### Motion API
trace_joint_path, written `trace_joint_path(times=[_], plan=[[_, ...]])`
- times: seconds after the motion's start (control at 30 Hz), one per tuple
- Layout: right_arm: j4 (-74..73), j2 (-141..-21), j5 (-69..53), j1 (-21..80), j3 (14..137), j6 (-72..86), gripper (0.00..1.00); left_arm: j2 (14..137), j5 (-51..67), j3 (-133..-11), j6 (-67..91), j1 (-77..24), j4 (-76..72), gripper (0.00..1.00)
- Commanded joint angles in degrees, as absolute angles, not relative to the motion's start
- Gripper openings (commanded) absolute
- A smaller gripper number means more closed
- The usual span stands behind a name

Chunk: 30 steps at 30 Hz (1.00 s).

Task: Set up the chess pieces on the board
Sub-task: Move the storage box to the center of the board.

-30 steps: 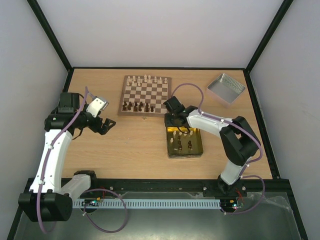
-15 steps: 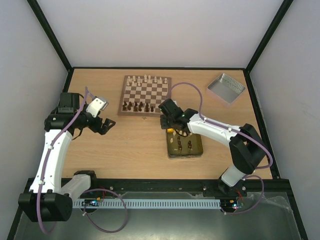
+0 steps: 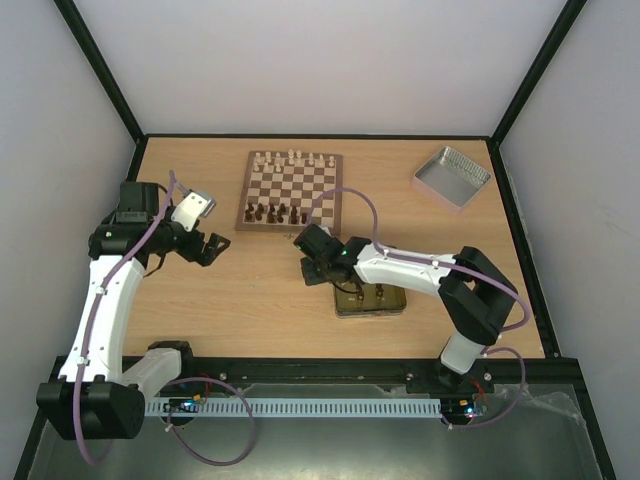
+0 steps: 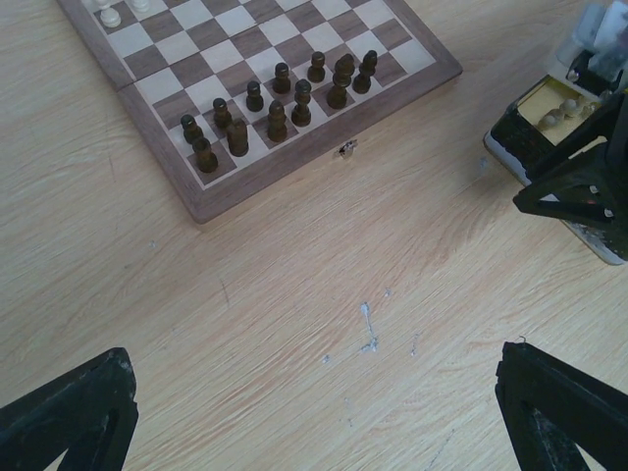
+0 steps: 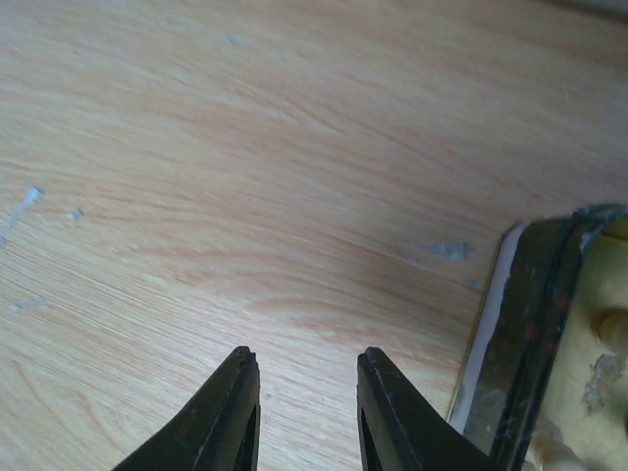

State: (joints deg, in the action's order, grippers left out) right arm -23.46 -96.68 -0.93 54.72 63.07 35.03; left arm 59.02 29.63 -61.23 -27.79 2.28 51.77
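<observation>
The board [image 3: 292,186] lies at the table's far middle. Cream chess pieces [image 3: 290,158] stand on its far row and dark ones [image 3: 275,212] on its near rows. Dark pieces [image 4: 280,98] also show in the left wrist view. More pieces lie in the yellow tin [image 3: 345,305], partly hidden by my right arm. My right gripper [image 3: 312,270] is open and empty, low over bare table just left of the tin [image 5: 535,324]. Its jaws [image 5: 304,363] hold nothing. My left gripper [image 3: 208,248] is wide open and empty, above bare table left of the board [image 4: 245,59].
A silver tray-like lid [image 3: 452,177] sits at the far right. The tin's corner [image 4: 549,108] and my right gripper [image 4: 579,191] show at the right of the left wrist view. Cream pieces [image 5: 613,329] lie inside the tin by its rim.
My right gripper has moved left and toward the near edge, from over the tin to the bare table beside it. The left arm has hardly moved.
</observation>
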Motion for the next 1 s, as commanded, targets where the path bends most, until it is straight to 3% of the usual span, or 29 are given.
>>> trace_joint_path(times=[0.0,0.47,0.97], plan=[[-22.4,-97.0,0.5,54.9,60.2,36.2,0.27,59.4,29.2,-62.6,-27.1,2.6,52.2,0.99],[-24.1,-93.5,7.7,54.3,54.8,38.8,0.26,59.7,29.0,-61.5,-26.6,2.7,51.1,0.99],[-22.1,-89.2,7.3,46.5,50.7,39.1,0.25,60.5,28.4,-59.9,-26.1,2.6,49.2,0.99]])
